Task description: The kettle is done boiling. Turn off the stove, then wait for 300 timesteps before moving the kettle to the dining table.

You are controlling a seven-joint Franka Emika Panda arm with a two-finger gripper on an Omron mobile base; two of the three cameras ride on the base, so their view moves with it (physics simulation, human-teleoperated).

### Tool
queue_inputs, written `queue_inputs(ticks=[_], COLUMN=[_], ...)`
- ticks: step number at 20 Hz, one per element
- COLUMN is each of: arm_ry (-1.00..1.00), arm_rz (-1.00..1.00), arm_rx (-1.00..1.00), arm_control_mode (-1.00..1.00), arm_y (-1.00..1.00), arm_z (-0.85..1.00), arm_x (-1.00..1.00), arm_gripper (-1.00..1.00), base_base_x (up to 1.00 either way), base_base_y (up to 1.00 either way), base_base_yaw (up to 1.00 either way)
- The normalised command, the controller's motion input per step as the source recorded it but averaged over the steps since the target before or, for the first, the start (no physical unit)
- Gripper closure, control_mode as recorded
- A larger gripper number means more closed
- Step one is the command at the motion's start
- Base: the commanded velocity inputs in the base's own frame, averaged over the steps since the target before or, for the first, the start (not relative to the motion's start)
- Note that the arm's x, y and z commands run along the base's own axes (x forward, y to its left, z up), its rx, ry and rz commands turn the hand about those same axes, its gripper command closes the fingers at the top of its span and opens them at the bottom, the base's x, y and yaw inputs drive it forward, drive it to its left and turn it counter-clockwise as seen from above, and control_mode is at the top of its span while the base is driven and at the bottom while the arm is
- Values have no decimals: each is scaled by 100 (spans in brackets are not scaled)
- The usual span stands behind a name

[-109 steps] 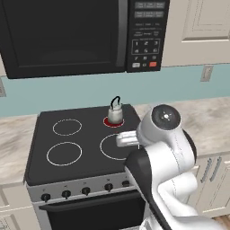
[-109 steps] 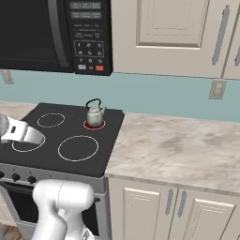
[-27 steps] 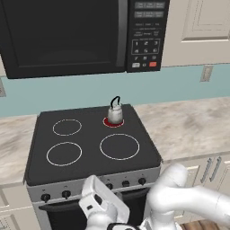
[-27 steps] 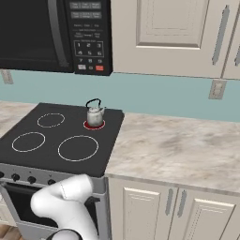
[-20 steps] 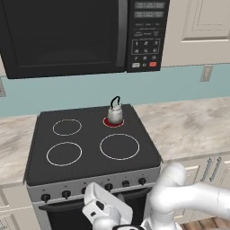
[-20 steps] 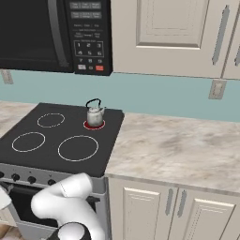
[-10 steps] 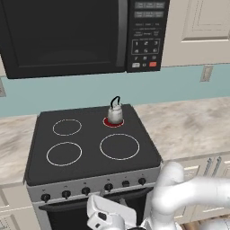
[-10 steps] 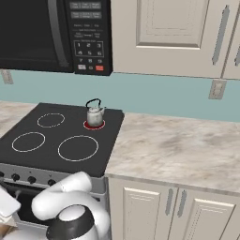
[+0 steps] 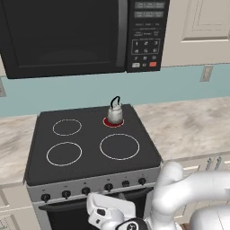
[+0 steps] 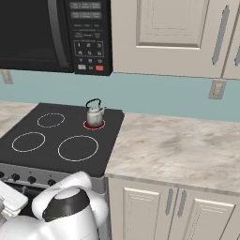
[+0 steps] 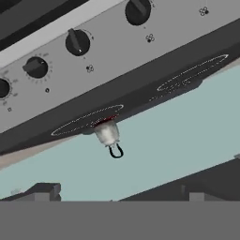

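- Sitting on the rear right burner (image 9: 114,121) of the stove (image 9: 90,150): the kettle (image 9: 115,113). That ring glows red under it, so my read is the heat is on and the knob step isn't done.
- Gripper (image 11: 117,190) is low, in front of the silver knob panel (image 9: 96,187). The hand view is rolled upside down, looking across the knobs (image 11: 77,42) and cooktop at the kettle's side.
- Jaws stand fully apart, nothing between them. Finger tips (image 11: 44,191) poke up at the bottom corners of the hand view, well short of any knob.
- Risk 1: wrong knob. Several near-identical black knobs sit in a row, and I can't read from here which one drives the rear right ring. With the view inverted, left and right on the panel swap. Easy to grab a neighbour and light another burner.
- Risk 2: off-centre approach. If the jaws close with the knob not centred between them, one finger hits first and they slip off or only part-turn it.
- Risk 3: elbow (image 10: 69,205) is folded tight against the oven front (image 9: 60,216), and wrist rotation could clip the panel or door.
- Risk 4: lifting the kettle early. The wait only makes sense once the red ring goes dark.
- Dining table isn't in front of the base now.
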Motion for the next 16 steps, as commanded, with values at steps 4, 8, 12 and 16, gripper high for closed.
queue_inputs(ticks=[4, 8, 12, 16], arm_ry=[1, 1, 1, 0], arm_rz=[6, 6, 4, 3], arm_rx=[-10, -9, -5, -6], arm_control_mode=[-100, -100, -100, -100], arm_y=[23, 13, 0, 0], arm_z=[-14, -9, -9, -14], arm_x=[2, 8, 14, 21], arm_gripper=[-100, -100, -100, -100], base_base_x=[0, 0, 0, 0], base_base_y=[0, 0, 0, 0], base_base_yaw=[0, 0, 0, 0])
